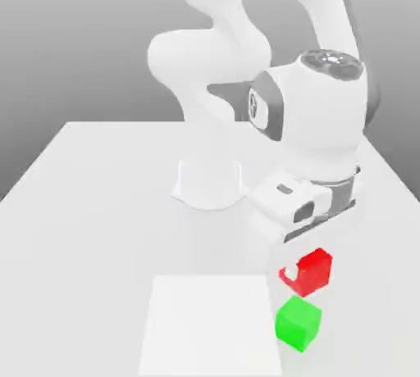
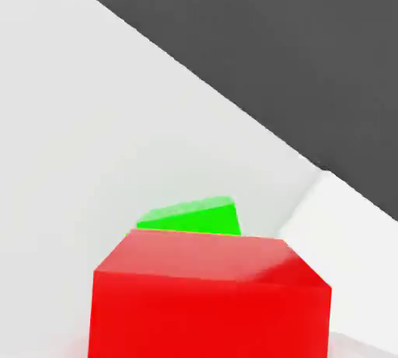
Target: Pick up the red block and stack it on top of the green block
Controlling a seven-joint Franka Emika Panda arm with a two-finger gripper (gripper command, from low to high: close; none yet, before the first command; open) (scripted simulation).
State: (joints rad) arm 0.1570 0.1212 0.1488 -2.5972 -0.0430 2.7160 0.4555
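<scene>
Red and matte, the small cube (image 1: 310, 271) is seen held clear of the white tabletop (image 1: 98, 187), clamped between the pale fingers of the two-finger gripper (image 1: 305, 275), which are closed tight on its sides. In the exterior view it hangs just above the small bright green matte cube (image 1: 298, 323), which rests on the table beside a pale square mat (image 1: 209, 322), and it appears offset slightly toward the robot's base. In the hand view the red cube (image 2: 210, 294) fills the foreground and a sliver of the green cube (image 2: 190, 216) shows past its top edge, so full alignment is judged not yet reached.

The carrying step is judged to be in hand. To do it well, the red cube should be brought squarely over the green one before any descent, with its edges turned parallel to those below. The lowering should be slow and straight, so the green cube is not nudged sideways. The grip should be kept firm until the faces meet flat, and only then should the fingers be parted.
</scene>
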